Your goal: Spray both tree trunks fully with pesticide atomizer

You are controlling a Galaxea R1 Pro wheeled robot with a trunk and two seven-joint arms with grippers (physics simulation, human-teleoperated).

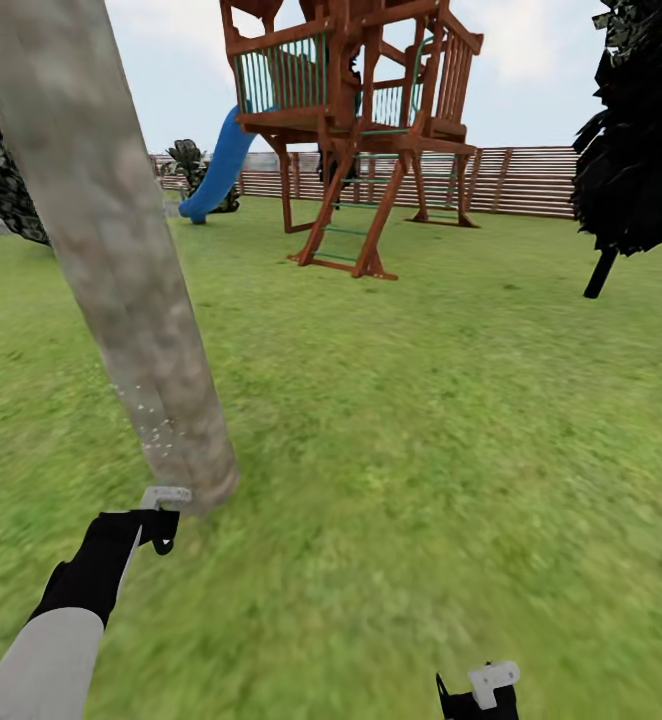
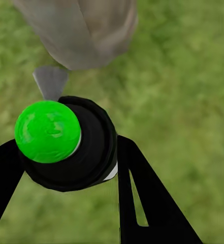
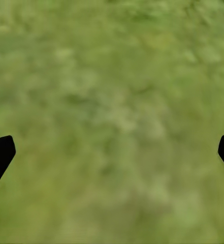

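We are gripping the atomizer [image 2: 66,147] in our left gripper [image 2: 66,168], near the trunk [image 1: 121,300]; our right gripper [image 3: 112,152] is hanging released over grass [image 1: 421,420].

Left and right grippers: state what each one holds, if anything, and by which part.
The left gripper clamps the pesticide atomizer around its dark body, nozzle towards the tree trunk. The right gripper is open, holding nothing.

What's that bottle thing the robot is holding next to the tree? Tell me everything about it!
The pesticide atomizer is a small, round, dark bottle. In the left wrist view its top looks bright green and ball-shaped, with a grey nozzle pointing at the tree trunk. The left end effector is shut on it, black fingers pressing both sides. It sits low above the grass, close to the trunk's base, where tiny pale specks dot the trunk.
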